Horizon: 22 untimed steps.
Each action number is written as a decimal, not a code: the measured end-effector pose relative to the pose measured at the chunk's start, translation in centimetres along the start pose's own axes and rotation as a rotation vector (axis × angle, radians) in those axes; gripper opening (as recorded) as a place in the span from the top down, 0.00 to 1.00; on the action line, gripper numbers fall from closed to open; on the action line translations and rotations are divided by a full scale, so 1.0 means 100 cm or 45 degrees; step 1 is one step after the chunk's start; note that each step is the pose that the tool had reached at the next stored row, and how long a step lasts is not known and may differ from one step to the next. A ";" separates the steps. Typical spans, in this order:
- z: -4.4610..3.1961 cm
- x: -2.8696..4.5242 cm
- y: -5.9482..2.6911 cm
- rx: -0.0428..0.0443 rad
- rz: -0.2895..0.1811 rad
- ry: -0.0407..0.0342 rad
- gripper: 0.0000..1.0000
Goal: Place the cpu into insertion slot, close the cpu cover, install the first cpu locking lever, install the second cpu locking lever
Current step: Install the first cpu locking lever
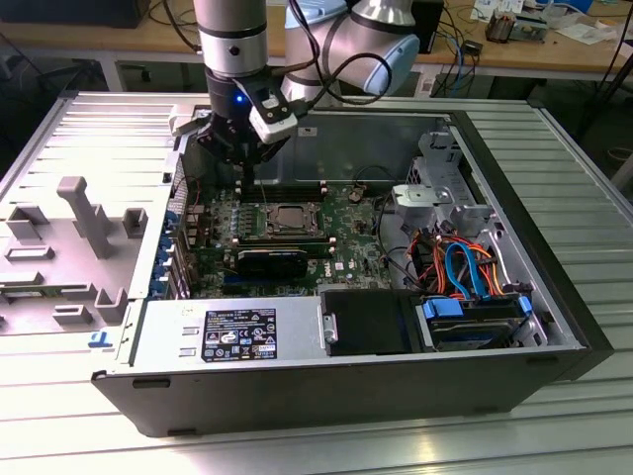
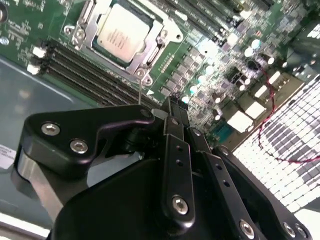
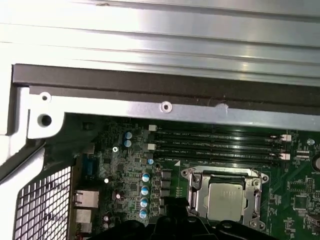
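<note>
The cpu (image 1: 290, 215) (image 2: 121, 31) (image 3: 226, 199), a square silver-grey chip, lies flat in the insertion slot (image 1: 265, 224) on the green board. The cpu cover (image 2: 150, 56) (image 3: 224, 173), a silvery frame, lies flat around the chip. A thin metal locking lever (image 2: 140, 91) rises from the socket's corner toward my fingertips. My black gripper (image 1: 244, 180) (image 2: 172, 103) (image 3: 172, 203) hangs just above the board, beside the socket on the exterior view's left. Its fingers meet at one tip with nothing between them.
Long black memory slots (image 2: 75, 65) (image 3: 215, 145) run along the socket's far side. A black block (image 1: 272, 260) sits in front of the socket. The case holds a silver power supply (image 1: 227, 332) and a drive bay with blue and orange cables (image 1: 470, 272). A grey fixture (image 1: 89, 213) stands outside.
</note>
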State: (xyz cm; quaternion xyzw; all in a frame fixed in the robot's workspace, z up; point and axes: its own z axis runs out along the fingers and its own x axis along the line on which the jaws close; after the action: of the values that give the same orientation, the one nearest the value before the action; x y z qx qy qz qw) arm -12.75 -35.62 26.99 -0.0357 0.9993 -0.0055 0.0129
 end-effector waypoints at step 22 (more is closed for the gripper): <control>0.0063 -0.0096 0.0131 0.002 0.019 0.0015 0.89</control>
State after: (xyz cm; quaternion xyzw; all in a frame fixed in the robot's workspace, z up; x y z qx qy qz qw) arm -11.87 -34.26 26.37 -0.0280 0.9995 -0.0064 0.0124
